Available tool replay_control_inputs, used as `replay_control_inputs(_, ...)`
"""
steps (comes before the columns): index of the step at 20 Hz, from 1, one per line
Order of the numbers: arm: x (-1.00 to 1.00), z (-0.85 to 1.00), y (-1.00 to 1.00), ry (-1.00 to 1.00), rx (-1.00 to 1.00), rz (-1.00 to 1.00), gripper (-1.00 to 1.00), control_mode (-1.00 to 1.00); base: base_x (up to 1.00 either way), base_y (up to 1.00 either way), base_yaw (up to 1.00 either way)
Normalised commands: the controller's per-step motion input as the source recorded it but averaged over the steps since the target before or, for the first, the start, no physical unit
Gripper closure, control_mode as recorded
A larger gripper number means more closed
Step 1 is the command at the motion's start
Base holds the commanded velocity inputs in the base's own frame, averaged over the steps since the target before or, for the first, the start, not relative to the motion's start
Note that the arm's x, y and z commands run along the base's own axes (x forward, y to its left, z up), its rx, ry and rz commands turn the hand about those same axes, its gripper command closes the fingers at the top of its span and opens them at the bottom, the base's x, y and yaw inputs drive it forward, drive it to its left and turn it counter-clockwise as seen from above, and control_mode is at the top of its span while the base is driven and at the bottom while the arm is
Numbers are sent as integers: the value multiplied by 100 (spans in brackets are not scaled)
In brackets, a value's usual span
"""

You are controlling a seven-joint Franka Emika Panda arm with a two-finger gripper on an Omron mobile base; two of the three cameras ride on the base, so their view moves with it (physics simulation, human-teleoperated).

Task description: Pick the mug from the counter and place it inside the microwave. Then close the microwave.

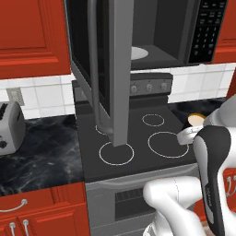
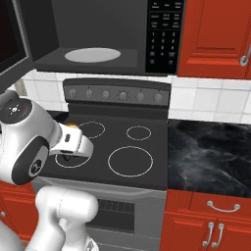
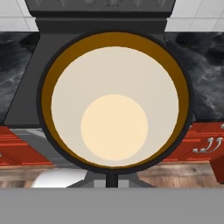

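The mug (image 3: pixel 114 103) sits right in front of the hand camera, its cream inside and brown rim seen mouth-on, so the jaws are pinched down narrow on its black handle and carry it. From the left base view a sliver of its tan top (image 1: pixel 195 120) peeks out beside the white wrist, in the air over the right edge of the stove (image 1: pixel 138 138), clear of the black marble table (image 1: pixel 41 152).

The step in hand, as I judge it, is carrying the mug up into the microwave (image 2: pixel 98 34). Its door (image 1: pixel 99 60) hangs wide open toward the left, and the white round plate (image 2: pixel 93 55) lies bare inside.

To do it well: keep the jaws pinched firmly, raise the mug above the floor of the opening before moving inward, and keep it upright. Approach from the right of the door so that the wrist does not strike its edge or long handle (image 1: pixel 94 69). Set it on the plate, release, then withdraw straight back before swinging the door shut.
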Motion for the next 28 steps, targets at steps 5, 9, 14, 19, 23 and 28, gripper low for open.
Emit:
replay_control_inputs(5, 0, 0, 0, 0, 0, 0, 100, 100, 0, 0, 0)
replay_control_inputs(9, 0, 0, 0, 0, 0, 0, 100, 100, 0, 0, 0)
replay_control_inputs(14, 0, 0, 0, 0, 0, 0, 100, -100, 0, 0, 0)
replay_control_inputs(19, 0, 0, 0, 0, 0, 0, 100, -100, 0, 0, 0)
replay_control_inputs(23, 0, 0, 0, 0, 0, 0, 100, -100, 0, 0, 0)
replay_control_inputs(28, -54, 23, 2, -14, 0, 9, 100, -100, 0, 0, 0)
